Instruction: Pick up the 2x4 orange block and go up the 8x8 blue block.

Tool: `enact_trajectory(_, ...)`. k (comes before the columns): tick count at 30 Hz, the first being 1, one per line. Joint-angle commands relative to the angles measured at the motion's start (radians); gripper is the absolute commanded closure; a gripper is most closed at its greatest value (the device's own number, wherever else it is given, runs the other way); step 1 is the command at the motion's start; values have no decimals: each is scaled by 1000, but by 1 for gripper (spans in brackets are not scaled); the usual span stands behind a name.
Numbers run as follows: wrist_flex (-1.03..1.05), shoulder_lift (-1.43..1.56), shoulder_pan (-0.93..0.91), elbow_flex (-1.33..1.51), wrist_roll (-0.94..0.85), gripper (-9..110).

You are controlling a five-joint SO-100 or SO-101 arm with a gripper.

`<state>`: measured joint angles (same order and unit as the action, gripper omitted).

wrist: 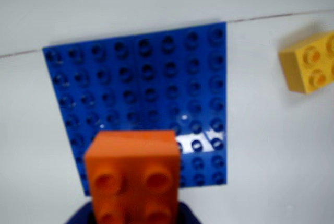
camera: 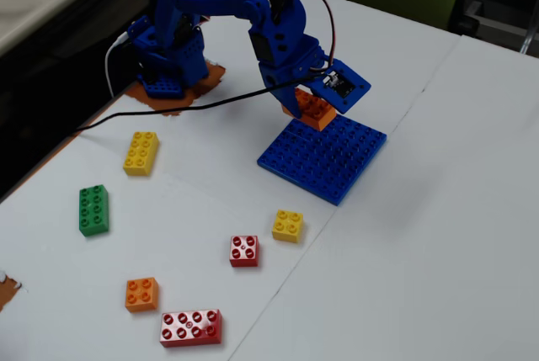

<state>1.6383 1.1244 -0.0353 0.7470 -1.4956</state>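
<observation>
The blue arm [camera: 253,16] arches forward and down, its jaws clamped on a load, wrist angled downward

Fixed view: blue robot arm [camera: 227,7] stands at far left of white table [camera: 472,209]. Its gripper [camera: 305,98] holds the orange rectangular plastic brick [camera: 313,109] above the far corner of the large flat blue studded baseplate [camera: 324,157], which lies mid-table. Left of plate: yellow long brick [camera: 141,152], w/ green long brick [camera: 93,209] nearer the camera. In front of plate: small yellow square brick [camera: 288,225], small red square brick [camera: 244,251] just left of it. Nearest camera: small orange square brick [camera: 141,294] & long red brick [camera: 191,327].

Wrist view: orange brick [wrist: 133,174] sits over plate's [wrist: 141,78] lower edge; a yellow brick [wrist: 309,63] lies right, apart from plate.
</observation>
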Motion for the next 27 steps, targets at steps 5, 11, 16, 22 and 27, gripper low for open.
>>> enact_trajectory(5,-15,2,-6,-51,-17,101)
enact_trajectory(11,-18,3,-9,-52,-21,101)
enact_trajectory(16,-20,3,-11,-52,-23,101)
enact_trajectory(22,-20,5,-11,-54,-18,101)
enact_trajectory(27,-18,5,-11,-55,-20,101)
